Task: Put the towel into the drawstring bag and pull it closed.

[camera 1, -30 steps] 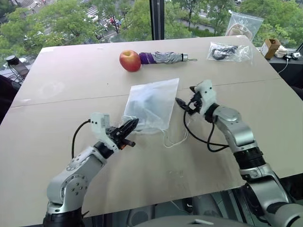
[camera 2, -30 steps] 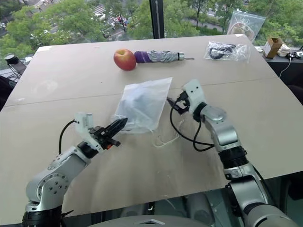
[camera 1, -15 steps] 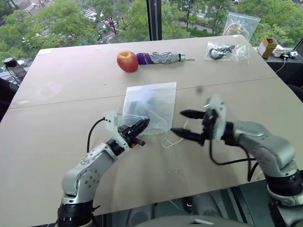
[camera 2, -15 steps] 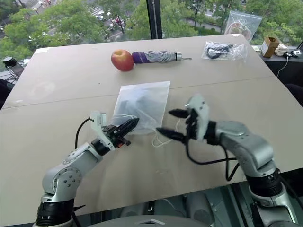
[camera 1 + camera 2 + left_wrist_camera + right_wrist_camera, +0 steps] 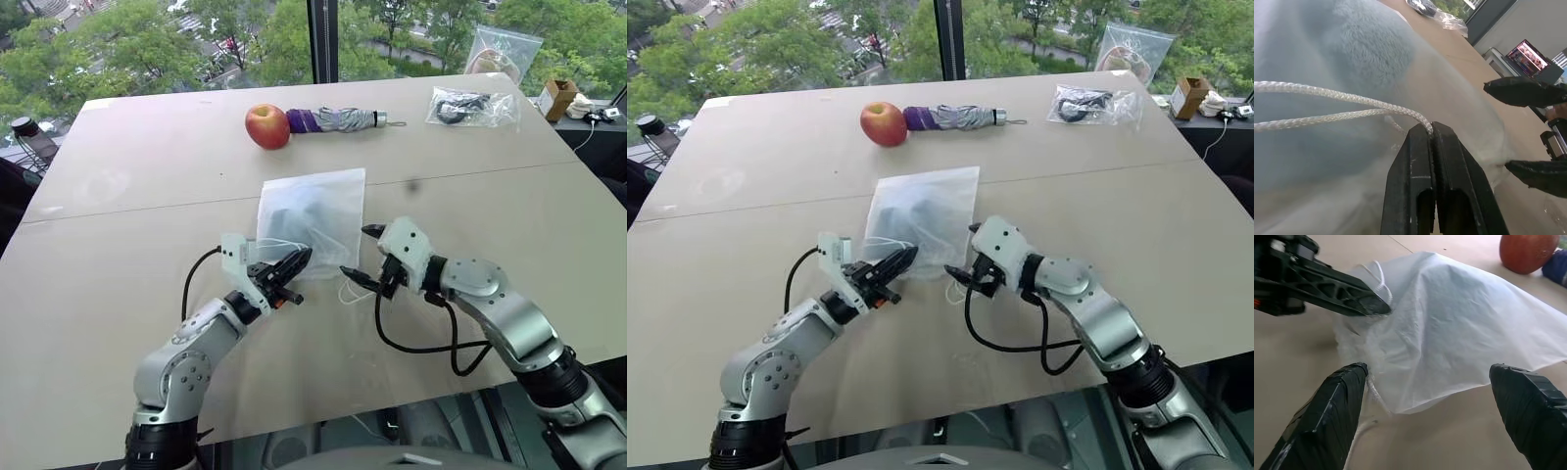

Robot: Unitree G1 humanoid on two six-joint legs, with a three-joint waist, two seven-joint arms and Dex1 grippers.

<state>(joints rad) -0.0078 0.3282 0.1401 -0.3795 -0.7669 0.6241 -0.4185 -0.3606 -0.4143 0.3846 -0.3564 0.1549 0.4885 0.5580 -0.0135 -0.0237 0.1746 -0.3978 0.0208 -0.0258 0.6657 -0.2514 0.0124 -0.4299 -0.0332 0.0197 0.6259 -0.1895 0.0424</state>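
Observation:
The white drawstring bag (image 5: 313, 208) lies flat in the middle of the table. The light-blue towel (image 5: 1366, 44) shows through its thin fabric, inside it. My left gripper (image 5: 299, 260) is at the bag's near left corner, shut on a loop of the white cord (image 5: 1342, 100) at its fingertips (image 5: 1431, 128). My right gripper (image 5: 357, 252) stands open just off the bag's near right corner, its fingers (image 5: 1347, 382) spread wide with nothing between them. A loose cord end (image 5: 345, 292) lies on the table below that corner.
Toward the far edge of the table lie a red apple (image 5: 267, 126) and a folded umbrella (image 5: 338, 119). A clear plastic pouch with a cable (image 5: 470, 106), another plastic bag (image 5: 505, 51) and a small box (image 5: 560, 98) sit at the far right.
My right gripper has drawn back and to the left, from beside the bag's right edge to its near right corner, still open. The left gripper keeps its grip on the cord.

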